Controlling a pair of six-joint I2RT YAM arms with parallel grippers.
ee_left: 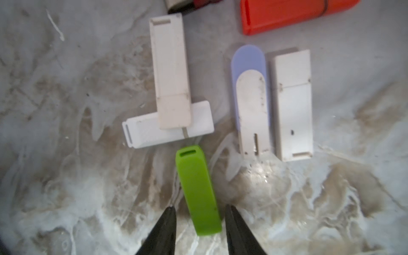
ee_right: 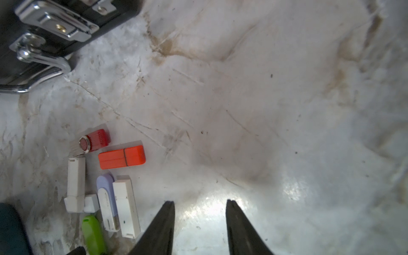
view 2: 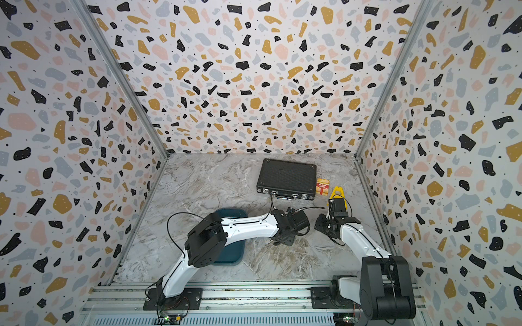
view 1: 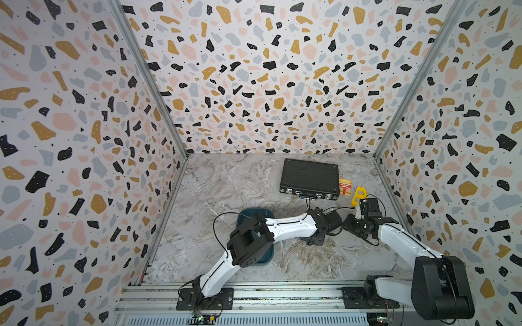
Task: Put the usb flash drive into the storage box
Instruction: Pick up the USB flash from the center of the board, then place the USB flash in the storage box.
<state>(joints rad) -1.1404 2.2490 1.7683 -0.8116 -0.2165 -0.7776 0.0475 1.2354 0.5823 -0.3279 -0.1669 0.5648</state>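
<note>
- The left end effector (ee_left: 200,208) is low over the worktop (view 1: 226,183). Its jaws are apart and straddle the rear end of the green usb flash drive (ee_left: 197,189). A sliver of marble shows on each side of the drive, so it is not clamped yet.
- The drive lies flat with its long axis running out between the fingers. They would meet its narrow sides, which suits a slim stick.
- Its slotted end comes near a white drive (ee_left: 167,125) lying crosswise under the end of a cream drive (ee_left: 171,70). Judgement: the green one is free of that overlap, so it can lift without dragging a neighbour.
- The rest of the cluster is a lilac-and-white drive (ee_left: 250,99) just beside a white capped drive (ee_left: 292,106), an orange drive (ee_left: 287,15), and a red swivel drive (ee_right: 95,141).
- The right end effector (ee_right: 199,202) hangs beside the cluster, jaws apart, with only bare marble between them. It looks parked clear of the left arm's work.
- The storage box (view 2: 231,252) sits on the worktop under the left arm's elbow, well apart from the cluster.
- Box contents: the strip of floor that shows looks bare, but the arm covers much of it, so I cannot say it is empty.
- The black briefcase (view 1: 309,177) at the back is shut, so nothing of its inside shows.
</note>
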